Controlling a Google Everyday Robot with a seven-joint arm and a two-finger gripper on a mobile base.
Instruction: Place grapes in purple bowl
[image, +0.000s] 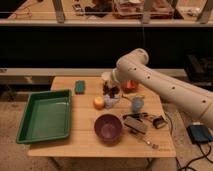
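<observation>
The grapes (111, 90), a small dark bumpy cluster, sit at the tip of my gripper (110, 93), which reaches down from the white arm (165, 87) over the middle of the wooden table. The gripper is shut on the grapes, just above and behind a white cup (111, 103). The purple bowl (108, 127) stands empty near the table's front edge, a short way in front of the gripper. An orange fruit (99, 102) lies just left of the white cup.
A green tray (45, 116) fills the table's left side, with a green sponge (80, 87) behind it. An orange-red bowl (130, 86), a blue cup (137, 104) and dark clutter (136, 123) with cutlery (150, 144) lie to the right.
</observation>
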